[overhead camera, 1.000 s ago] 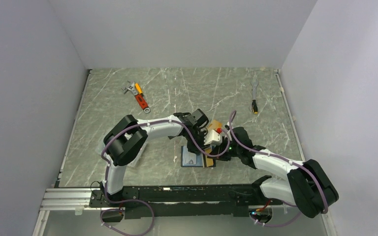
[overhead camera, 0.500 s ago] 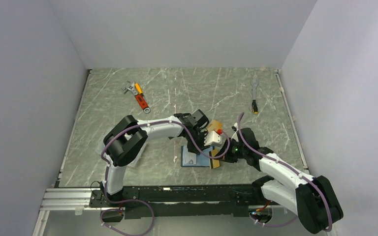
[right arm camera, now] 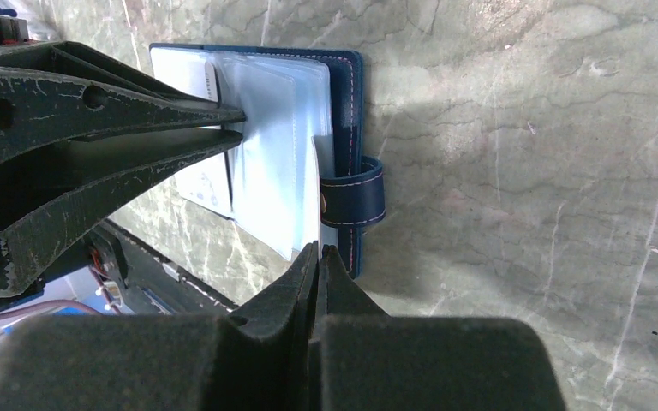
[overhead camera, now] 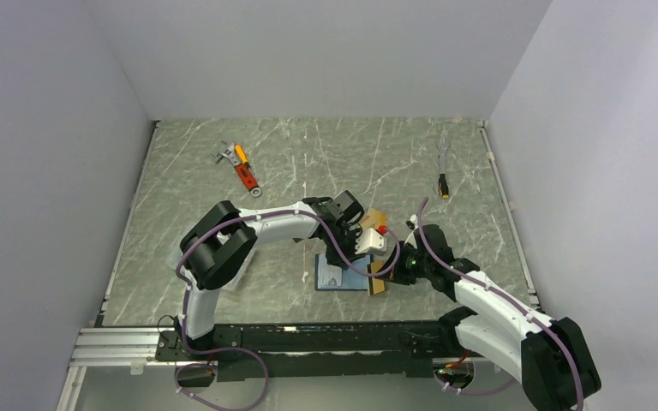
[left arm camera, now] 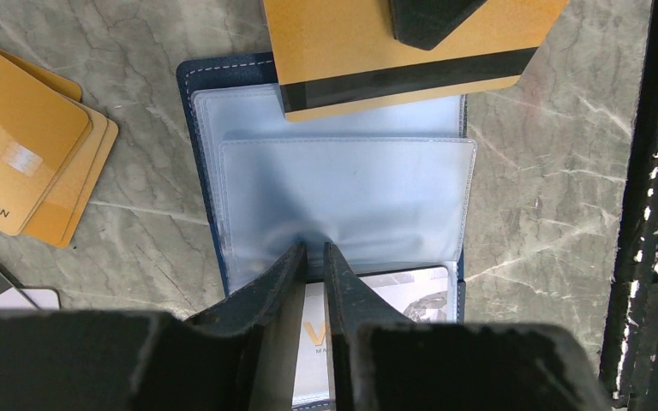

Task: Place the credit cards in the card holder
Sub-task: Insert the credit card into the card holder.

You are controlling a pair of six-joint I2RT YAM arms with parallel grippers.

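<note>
Orange-gold was the colour of the striped card (left arm camera: pixel 351 43) that the right gripper (right arm camera: pixel 317 257) held, with its two fingers squeezed tight on it. The card hung over one end of the card holder (left arm camera: pixel 195 94). The card holder lay open and flat on the stone table (left arm camera: pixel 548 171), between the two arms. The left gripper (left arm camera: pixel 313 257) had its fingers pinched on the edge of a clear pocket (left arm camera: pixel 351 188), and it seemed to lift it a little. So the step looked like sliding this card in — one pale card (left arm camera: pixel 377 295) already showed inside. Next, the card's edge would need to line up with a pocket's mouth and go in flat. More gold cards (left arm camera: pixel 17 145) lay beside the holder.
</note>
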